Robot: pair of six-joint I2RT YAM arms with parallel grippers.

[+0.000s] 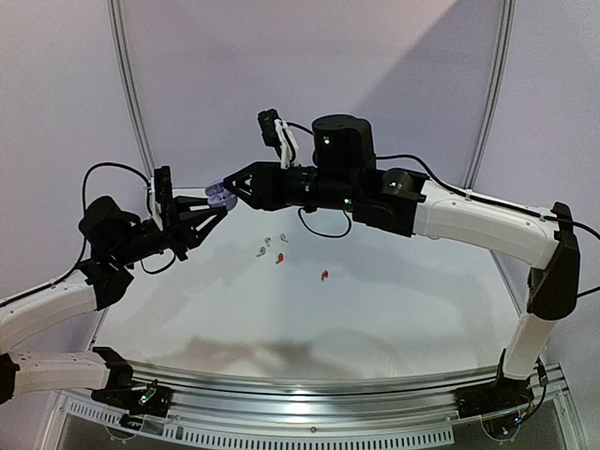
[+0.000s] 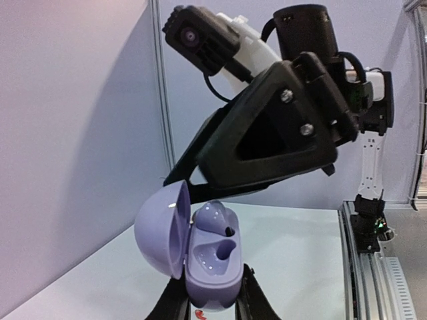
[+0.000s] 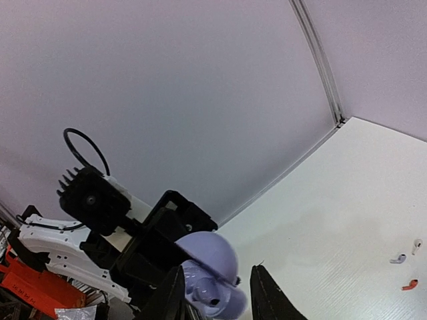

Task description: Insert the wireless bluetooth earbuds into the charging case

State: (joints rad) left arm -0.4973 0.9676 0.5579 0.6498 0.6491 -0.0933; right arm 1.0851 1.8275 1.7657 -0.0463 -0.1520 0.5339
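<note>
My left gripper is shut on the base of a lilac charging case, held up above the table's far left. Its round lid hangs open to the left. A lilac earbud sits in the upper socket; the lower socket is bare. My right gripper meets the case from the right, and in the right wrist view its fingers stand apart on either side of the case, open. Three small white earbuds and two red ones lie on the table.
The white table ends at a metal rail along the near side. Grey curtain walls with thin poles close off the back. The right arm's black wrist fills the space just above the case.
</note>
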